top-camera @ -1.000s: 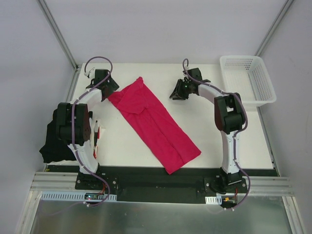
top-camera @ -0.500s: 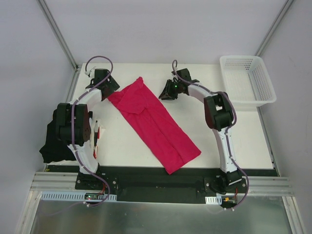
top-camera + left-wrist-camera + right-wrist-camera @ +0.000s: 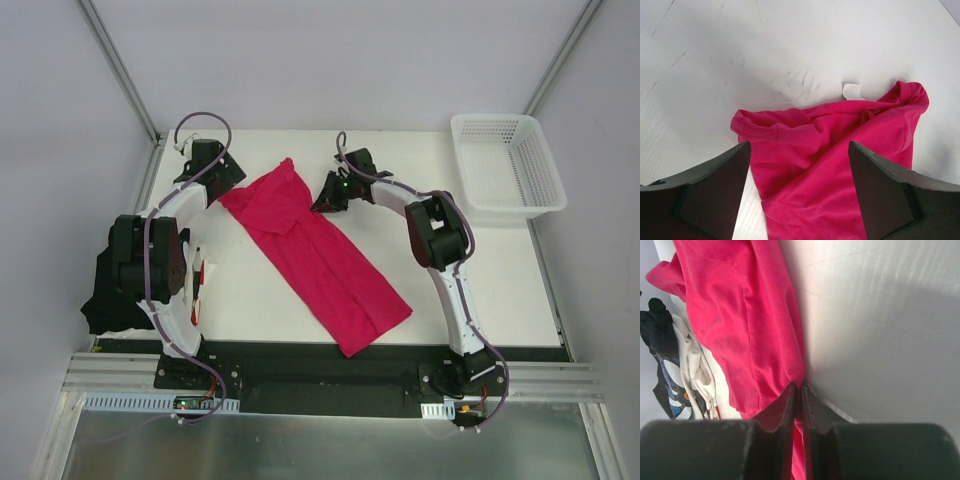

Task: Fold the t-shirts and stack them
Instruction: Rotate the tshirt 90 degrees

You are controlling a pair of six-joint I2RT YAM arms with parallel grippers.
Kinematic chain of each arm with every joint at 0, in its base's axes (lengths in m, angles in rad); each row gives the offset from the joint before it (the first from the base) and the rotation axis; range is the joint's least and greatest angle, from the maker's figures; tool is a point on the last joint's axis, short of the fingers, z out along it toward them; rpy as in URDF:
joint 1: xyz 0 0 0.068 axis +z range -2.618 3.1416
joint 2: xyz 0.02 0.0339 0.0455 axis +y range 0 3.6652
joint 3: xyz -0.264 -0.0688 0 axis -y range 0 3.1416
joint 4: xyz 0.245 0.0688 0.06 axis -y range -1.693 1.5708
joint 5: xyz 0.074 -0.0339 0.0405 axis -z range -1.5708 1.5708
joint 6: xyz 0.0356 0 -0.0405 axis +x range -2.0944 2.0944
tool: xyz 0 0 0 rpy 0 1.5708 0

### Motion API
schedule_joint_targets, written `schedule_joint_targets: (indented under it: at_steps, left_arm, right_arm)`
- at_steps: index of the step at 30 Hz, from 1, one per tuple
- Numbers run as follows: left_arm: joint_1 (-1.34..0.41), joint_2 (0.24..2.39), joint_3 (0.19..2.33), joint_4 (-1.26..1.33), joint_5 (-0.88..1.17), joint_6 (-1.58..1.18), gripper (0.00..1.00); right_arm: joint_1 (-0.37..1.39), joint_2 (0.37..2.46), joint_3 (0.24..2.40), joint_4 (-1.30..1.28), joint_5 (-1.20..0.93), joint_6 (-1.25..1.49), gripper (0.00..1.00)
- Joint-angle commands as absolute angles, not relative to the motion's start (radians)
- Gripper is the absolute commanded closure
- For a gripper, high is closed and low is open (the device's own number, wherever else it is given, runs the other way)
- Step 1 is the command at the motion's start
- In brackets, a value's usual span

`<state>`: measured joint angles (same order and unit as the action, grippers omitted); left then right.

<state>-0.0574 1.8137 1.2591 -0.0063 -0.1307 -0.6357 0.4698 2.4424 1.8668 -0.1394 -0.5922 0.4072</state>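
Edge of pink tee (image 3: 320,255) in right jaws — left jaws wide above.

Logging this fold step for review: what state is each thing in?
pink t-shirt: folded lengthwise, lying flat
left gripper: open, over the shirt's far end
right gripper: shut on the shirt's edge
white basket: upright, empty
other t-shirts: crumpled heap, unfolded

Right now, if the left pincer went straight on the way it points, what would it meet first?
Most likely the bunched end of the pink t-shirt, lying right ahead of the open left pincer; the depth is unclear.
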Motion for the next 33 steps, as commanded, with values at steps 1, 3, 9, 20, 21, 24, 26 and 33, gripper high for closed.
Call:
schedule_joint_targets:
  at_steps: [1, 3, 9, 20, 21, 24, 26, 33]
  left_arm:
    - [-0.049, 1.740, 1.235, 0.020, -0.127, -0.614, 0.22]
    - [-0.049, 1.732, 1.223, 0.020, -0.129, -0.612, 0.22]
    - [-0.049, 1.710, 1.204, 0.020, -0.130, -0.607, 0.22]
    - [-0.049, 1.666, 1.186, 0.020, -0.129, -0.591, 0.22]
    - [-0.049, 1.658, 1.183, 0.020, -0.130, -0.591, 0.22]
    - [-0.049, 1.649, 1.180, 0.020, -0.127, -0.591, 0.22]
    - [-0.051, 1.647, 1.183, 0.020, -0.114, -0.589, 0.22]
    - [-0.092, 1.651, 1.192, 0.040, -0.005, -0.603, 0.22]
  right_arm:
    - [0.460, 2.471, 1.871, -0.117, -0.614, 0.428, 0.93]
    - [0.456, 2.474, 1.875, -0.111, -0.609, 0.429, 0.99]
    - [0.408, 2.528, 1.953, -0.110, -0.621, 0.463, 0.99]
    - [0.183, 2.462, 1.881, -0.120, -0.543, 0.436, 0.99]
    - [0.169, 2.448, 1.824, -0.104, -0.537, 0.433, 0.99]
    - [0.115, 2.378, 1.696, -0.071, -0.522, 0.426, 0.99]
    - [0.106, 2.317, 1.619, -0.048, -0.509, 0.420, 0.98]
    - [0.091, 2.188, 1.442, -0.049, -0.476, 0.373, 0.71]
